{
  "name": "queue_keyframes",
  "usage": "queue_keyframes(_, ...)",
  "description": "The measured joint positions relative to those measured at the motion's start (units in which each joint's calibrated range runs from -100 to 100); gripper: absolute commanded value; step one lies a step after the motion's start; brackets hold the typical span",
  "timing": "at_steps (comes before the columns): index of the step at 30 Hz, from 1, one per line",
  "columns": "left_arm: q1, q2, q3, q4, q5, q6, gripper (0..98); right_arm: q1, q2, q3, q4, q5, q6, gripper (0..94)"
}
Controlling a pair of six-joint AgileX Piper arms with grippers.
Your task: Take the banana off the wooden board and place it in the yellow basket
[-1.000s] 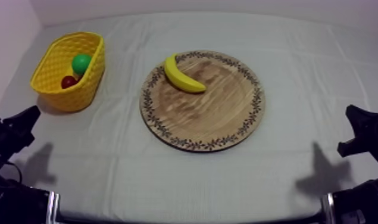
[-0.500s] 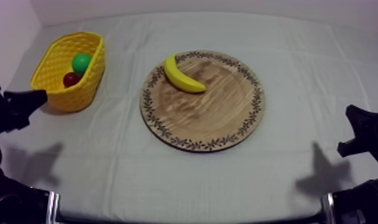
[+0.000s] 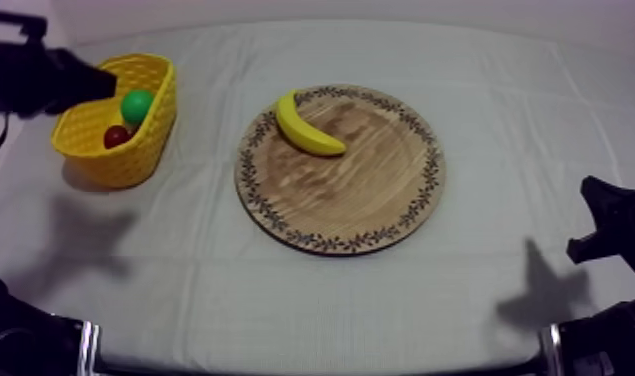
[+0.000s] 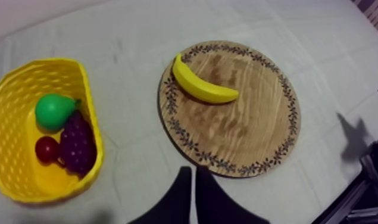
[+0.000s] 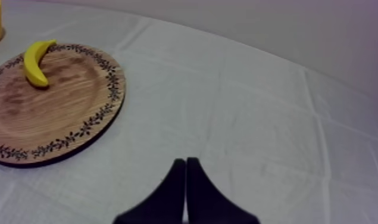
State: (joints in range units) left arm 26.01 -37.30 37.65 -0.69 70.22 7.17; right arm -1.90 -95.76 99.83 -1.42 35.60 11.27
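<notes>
Left claw (image 3: 108, 83) risen to basket (image 3: 131, 160), pressed together; right claw (image 5: 186, 161) off to the right, also pressed together; one banana (image 3: 306, 128).

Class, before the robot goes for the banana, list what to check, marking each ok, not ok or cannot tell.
1. Banana lies free on the board: ok.
2. Left claw open for a grasp: not ok, shut.
3. Left claw above the banana: not ok, it is by the basket.
4. Basket has room: ok, pear, grapes and small red fruit leave space.
5. Right claw out of the way: ok, shut, off the board.
</notes>
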Motion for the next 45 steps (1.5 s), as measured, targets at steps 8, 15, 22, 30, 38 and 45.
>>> queue_keyframes(8,0.2,19.8,-18.3,0.69,6.6,-3.3,0.0,0.0,0.0,0.0,0.0,0.0,0.0,0.2)
queue_keyframes(15,1.8,36.4,-33.7,0.16,12.2,-3.5,0.0,0.0,0.0,0.0,0.0,0.0,0.0,0.2)
queue_keyframes(22,5.6,51.2,-48.5,-0.15,15.6,1.9,0.0,0.0,0.0,0.0,0.0,0.0,0.0,0.2)
queue_keyframes(30,5.6,60.4,-56.0,1.60,17.1,11.1,0.0,0.0,0.0,0.0,0.0,0.1,0.0,0.2)
queue_keyframes(38,4.3,60.9,-59.2,1.77,21.4,23.2,0.9,0.0,0.0,0.0,0.0,0.1,0.0,0.2)
queue_keyframes(45,3.6,61.1,-63.4,1.45,24.4,33.0,0.3,0.0,0.0,0.0,0.0,0.1,0.0,0.2)
